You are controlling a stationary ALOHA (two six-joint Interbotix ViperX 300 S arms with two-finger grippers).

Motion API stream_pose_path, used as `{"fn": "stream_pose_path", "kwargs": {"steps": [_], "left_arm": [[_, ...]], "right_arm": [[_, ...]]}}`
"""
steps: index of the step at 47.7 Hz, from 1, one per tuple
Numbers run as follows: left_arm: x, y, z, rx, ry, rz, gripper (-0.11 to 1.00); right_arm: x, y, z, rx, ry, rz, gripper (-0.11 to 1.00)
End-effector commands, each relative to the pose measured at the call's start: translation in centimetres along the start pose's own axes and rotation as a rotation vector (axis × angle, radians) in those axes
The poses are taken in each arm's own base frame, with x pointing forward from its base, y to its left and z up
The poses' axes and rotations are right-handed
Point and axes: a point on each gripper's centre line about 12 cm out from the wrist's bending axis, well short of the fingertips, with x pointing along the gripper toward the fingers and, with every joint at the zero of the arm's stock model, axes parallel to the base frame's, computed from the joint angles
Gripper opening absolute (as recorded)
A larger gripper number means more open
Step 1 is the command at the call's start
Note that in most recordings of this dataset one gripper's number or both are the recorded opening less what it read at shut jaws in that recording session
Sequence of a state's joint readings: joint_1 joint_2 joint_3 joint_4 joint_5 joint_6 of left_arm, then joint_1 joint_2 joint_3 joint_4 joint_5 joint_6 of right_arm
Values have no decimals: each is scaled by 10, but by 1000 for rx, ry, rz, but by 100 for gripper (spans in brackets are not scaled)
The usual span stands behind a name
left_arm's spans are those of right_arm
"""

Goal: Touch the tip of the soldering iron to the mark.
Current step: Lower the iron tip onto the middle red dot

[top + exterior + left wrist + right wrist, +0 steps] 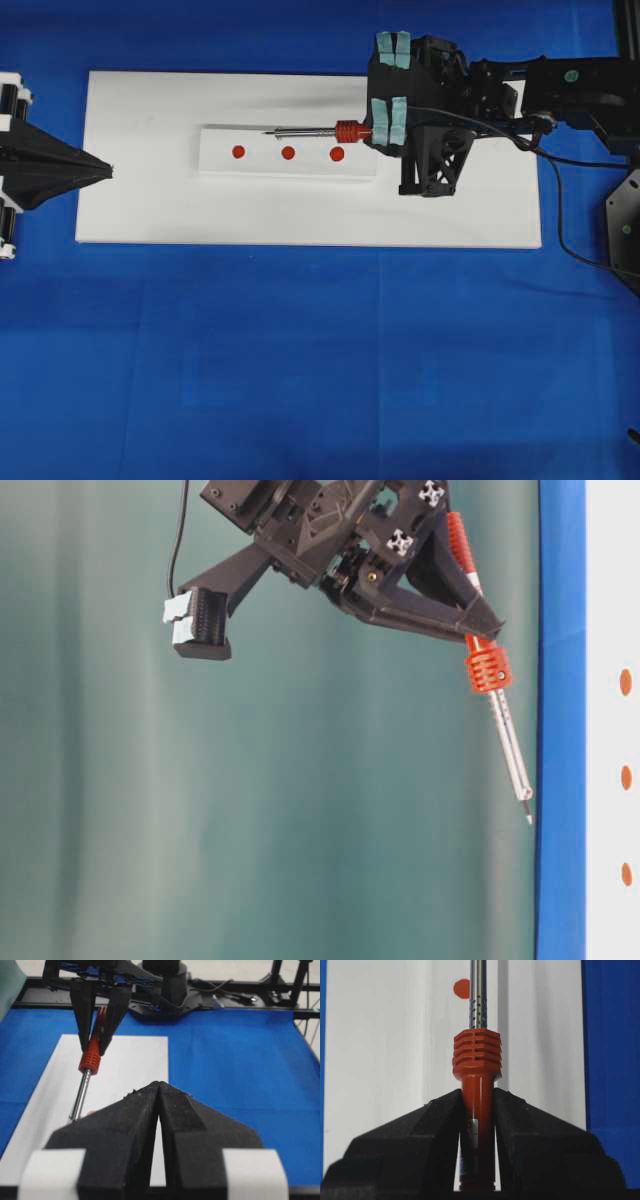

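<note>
From overhead, the soldering iron is seen clamped by its orange-red handle in the right gripper, its shaft pointing toward nine o'clock along the upper edge of the white strip; the tip lies at about eleven o'clock from the mark (the middle of three red dots) and apart from it in this view. The left gripper is parked at the nine o'clock end of the white board, jaws pressed together on nothing. At table level, the iron is shown slanting down toward five o'clock, its tip clear of the blue cloth. In the left wrist view, the closed left fingers fill the foreground and the iron hangs at eleven o'clock. In the right wrist view, the handle is gripped tightly between both jaws, and one red dot is visible at twelve o'clock beside the shaft.
</note>
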State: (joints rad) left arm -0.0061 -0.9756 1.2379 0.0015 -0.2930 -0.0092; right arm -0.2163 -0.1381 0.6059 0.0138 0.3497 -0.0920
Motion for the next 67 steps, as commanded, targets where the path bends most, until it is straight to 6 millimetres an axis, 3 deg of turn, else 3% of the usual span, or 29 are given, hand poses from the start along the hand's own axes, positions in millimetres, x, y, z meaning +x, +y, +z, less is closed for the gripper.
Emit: {"fn": "stream_pose_path", "kwargs": {"steps": [1,40,67], "left_arm": [[2,0,2,0,-6,1,0],[1,0,3,0,-9,0,0],[1,0,2,2,-6,1,0]], "right_arm": [[-12,-3,17,-2,-65,-9,6],[-8,-2,15,-1,-55,-8,6],[40,1,11,-5,-2,2,6]]}}
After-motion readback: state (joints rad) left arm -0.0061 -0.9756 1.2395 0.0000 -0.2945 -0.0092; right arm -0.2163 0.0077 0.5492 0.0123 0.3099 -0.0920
